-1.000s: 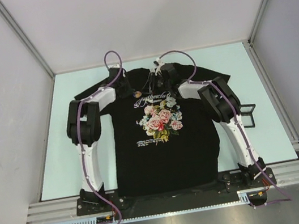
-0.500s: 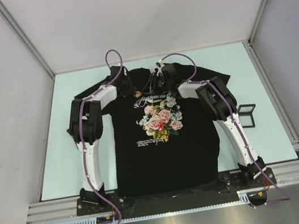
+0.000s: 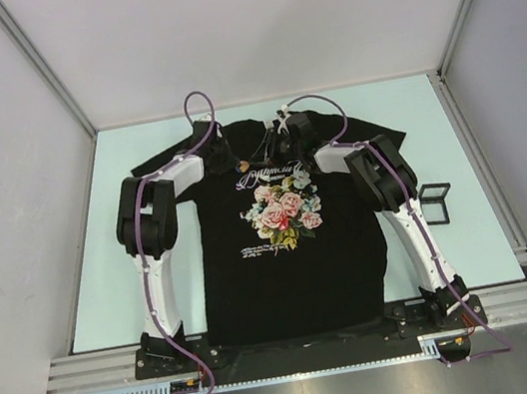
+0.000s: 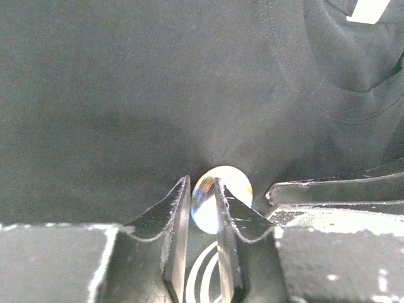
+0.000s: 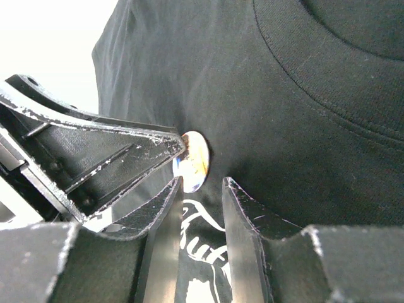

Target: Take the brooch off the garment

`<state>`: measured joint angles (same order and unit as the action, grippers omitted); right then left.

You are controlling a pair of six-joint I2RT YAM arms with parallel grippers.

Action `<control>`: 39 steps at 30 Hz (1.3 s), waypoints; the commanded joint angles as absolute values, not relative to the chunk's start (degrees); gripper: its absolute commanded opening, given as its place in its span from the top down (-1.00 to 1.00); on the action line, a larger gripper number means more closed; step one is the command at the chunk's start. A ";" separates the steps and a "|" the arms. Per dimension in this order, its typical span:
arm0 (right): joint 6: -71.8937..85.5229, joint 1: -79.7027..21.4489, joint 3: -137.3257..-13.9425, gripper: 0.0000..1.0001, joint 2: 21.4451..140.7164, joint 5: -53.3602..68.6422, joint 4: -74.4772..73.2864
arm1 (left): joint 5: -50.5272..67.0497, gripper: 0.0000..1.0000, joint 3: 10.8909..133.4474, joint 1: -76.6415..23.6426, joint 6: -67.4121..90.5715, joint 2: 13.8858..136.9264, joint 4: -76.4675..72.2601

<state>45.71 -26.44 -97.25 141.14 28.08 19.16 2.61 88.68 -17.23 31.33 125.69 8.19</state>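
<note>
From above, the black T-shirt [image 3: 298, 282] is lying flat in the middle of the pale worktop [image 3: 96, 286], collar toward the far edge. The brooch [image 3: 240, 166] is sitting on its chest just below the collar, with the left hand [image 3: 225, 153] and right hand [image 3: 281, 137] both crowding it. In the left wrist view the left hand [image 4: 202, 189] is standing narrowly parted, the shiny round brooch [image 4: 222, 186] showing in the gap and behind one fingertip [image 4: 228, 208], nothing looking clamped. In the right wrist view the right hand [image 5: 202, 186] is hanging half open and empty just beside the brooch [image 5: 191, 161], whose rim a finger [image 5: 126, 151] of the left hand is touching. Pinning the cloth while drawing the rim squarely away is probably going to work best.
</note>
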 commanded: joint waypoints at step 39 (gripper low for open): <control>45.88 -28.04 -103.18 0.57 144.93 32.96 22.06 | 2.55 0.78 87.54 -17.23 30.59 124.54 11.78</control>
<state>46.85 -27.33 -100.97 144.14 31.53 19.77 2.17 87.00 -17.23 31.05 124.14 10.39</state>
